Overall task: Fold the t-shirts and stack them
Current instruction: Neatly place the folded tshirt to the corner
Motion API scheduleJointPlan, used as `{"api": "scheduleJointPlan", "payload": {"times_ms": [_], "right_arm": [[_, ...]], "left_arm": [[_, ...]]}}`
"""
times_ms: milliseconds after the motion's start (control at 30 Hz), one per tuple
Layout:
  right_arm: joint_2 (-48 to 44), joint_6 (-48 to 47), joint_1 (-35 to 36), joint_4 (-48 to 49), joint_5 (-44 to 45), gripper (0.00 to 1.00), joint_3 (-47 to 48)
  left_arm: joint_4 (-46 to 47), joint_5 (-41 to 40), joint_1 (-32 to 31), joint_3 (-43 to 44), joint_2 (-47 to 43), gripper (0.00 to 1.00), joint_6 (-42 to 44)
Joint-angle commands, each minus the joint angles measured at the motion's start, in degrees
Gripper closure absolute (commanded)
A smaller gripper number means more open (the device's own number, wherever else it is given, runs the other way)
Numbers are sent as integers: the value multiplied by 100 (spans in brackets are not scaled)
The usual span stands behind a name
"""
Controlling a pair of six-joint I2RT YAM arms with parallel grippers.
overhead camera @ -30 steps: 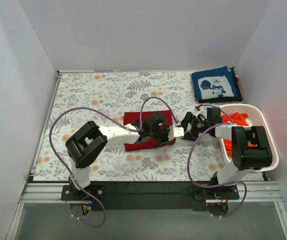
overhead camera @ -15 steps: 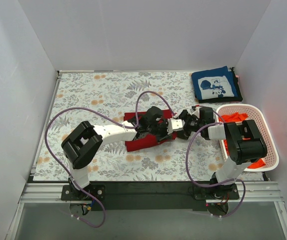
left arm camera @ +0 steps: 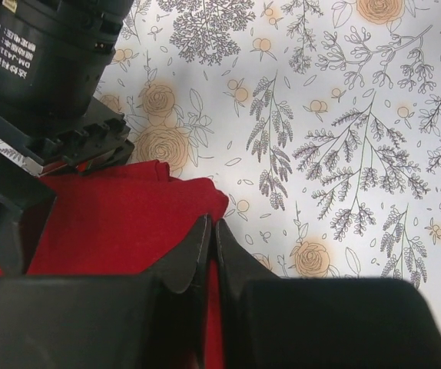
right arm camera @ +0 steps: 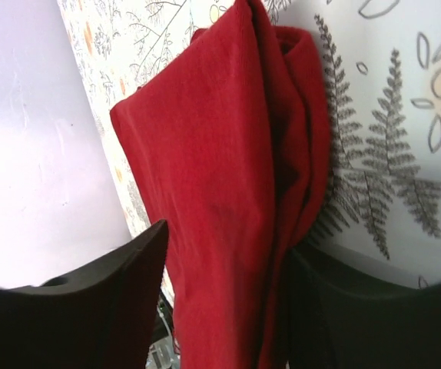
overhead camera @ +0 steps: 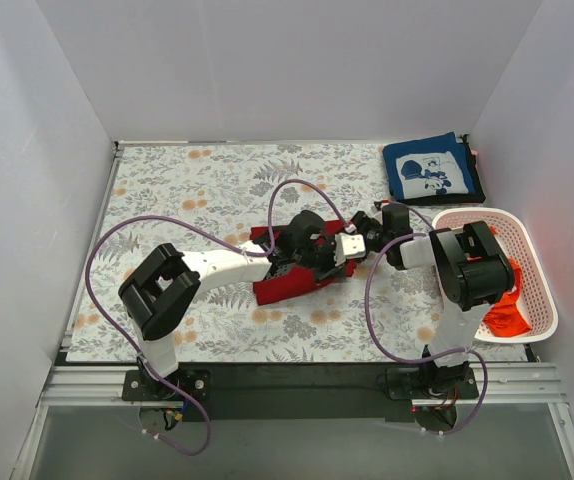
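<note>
dark red tee [overhead camera: 277, 288]: centre, part-folded | navy tee [overhead camera: 429, 170]: folded, far-right corner | orange-red tee [overhead camera: 507, 312]: in basket [overhead camera: 539, 285]

My right claw [right arm camera: 228, 240] moved a short way to the dark red t-shirt [overhead camera: 287, 283], jaws narrowing round its fold.

**Inspector:** Arms, as your feeds show them?

**Operator:** I see the left arm [overhead camera: 222, 263] and right arm [overhead camera: 472, 265] built alike: white links, bulky black joint housings, flat black base plates [overhead camera: 162, 385]. A thin purple cable [overhead camera: 157, 219] loops along each. My wrist feeds show matte black tapered fingers [left arm camera: 178, 265].
</note>
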Motion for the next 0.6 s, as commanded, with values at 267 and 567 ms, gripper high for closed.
{"api": "scheduleJointPlan", "payload": {"times_ms": [267, 567], "right_arm": [[404, -1295, 86, -1092, 542, 97, 1003], [517, -4377, 68, -2930, 1139, 99, 3146]], "left_arm": [[89, 11, 265, 168, -315, 74, -467], [-868, -23, 1065, 54, -957, 26, -1418]]}}
